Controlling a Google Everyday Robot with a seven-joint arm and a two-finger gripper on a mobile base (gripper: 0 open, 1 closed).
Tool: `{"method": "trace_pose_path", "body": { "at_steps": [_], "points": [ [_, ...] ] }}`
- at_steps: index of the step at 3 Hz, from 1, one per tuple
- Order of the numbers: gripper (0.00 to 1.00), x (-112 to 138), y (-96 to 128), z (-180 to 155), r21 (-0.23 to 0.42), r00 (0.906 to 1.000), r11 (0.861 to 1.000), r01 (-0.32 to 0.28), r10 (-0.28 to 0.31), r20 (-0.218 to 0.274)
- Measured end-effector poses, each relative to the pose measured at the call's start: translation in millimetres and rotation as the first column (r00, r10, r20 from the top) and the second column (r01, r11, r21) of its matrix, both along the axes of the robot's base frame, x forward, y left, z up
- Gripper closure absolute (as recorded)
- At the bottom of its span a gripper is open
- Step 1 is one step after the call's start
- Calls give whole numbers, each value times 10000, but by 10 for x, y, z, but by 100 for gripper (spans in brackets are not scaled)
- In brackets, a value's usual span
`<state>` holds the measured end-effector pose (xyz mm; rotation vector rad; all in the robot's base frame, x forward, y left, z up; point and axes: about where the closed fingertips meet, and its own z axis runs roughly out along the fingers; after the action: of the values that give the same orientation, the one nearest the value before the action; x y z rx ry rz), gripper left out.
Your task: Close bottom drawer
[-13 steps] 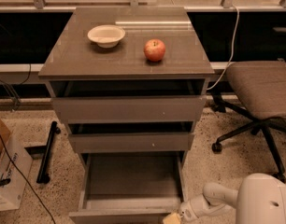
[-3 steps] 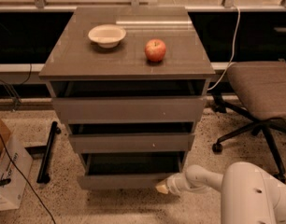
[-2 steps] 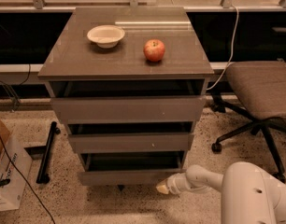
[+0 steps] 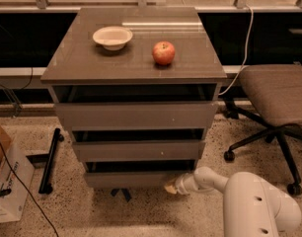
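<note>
- Bottom drawer (image 4: 136, 179): lowest of three in the cabinet (image 4: 50, 75). Only its flat, handleless front shows, and none of its inside is visible. There is a dark slot between its top edge and the drawer above. Whether it is fully home cannot be told from this angle.
- Hand (image 4: 171, 186): low at the cabinet's front, at the right-hand lower corner of the bottom drawer's front. The pale tip points at that front and sits right against it or just beside it. Contact is not confirmed. Cannot tell whether the hand is apart or together.
- Arm (image 4: 210, 179): white, reaching in from the right of the cabinet, with its bulky white segment near the lower right of the view.
- Middle drawer (image 4: 138, 150): directly above the bottom one, with a small white speck on its front.
- Top drawer (image 4: 136, 115): taller front, just under the cabinet's top.
- Worktop (image 4: 77, 63), the cabinet's top surface: carries a cream bowl (image 4: 112, 37) left of centre and a red apple (image 4: 164, 53) just right of it. The two are apart.
- Office chair (image 4: 274, 98): right of the cabinet, not touching it.
- White cable (image 4: 245, 38): hangs to the right of the cabinet.
- Left of the cabinet, on the speckled floor (image 4: 67, 211): a black bar (image 4: 50, 159) near the base, and a cardboard box (image 4: 8, 181) further out.
</note>
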<state>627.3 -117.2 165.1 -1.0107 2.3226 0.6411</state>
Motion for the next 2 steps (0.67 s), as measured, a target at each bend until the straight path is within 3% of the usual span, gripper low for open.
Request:
{"method": "trace_pose_path", "body": {
  "at_steps": [2],
  "points": [
    [54, -27, 47, -29, 34, 10000, 10000, -51, 51, -56]
  ]
}}
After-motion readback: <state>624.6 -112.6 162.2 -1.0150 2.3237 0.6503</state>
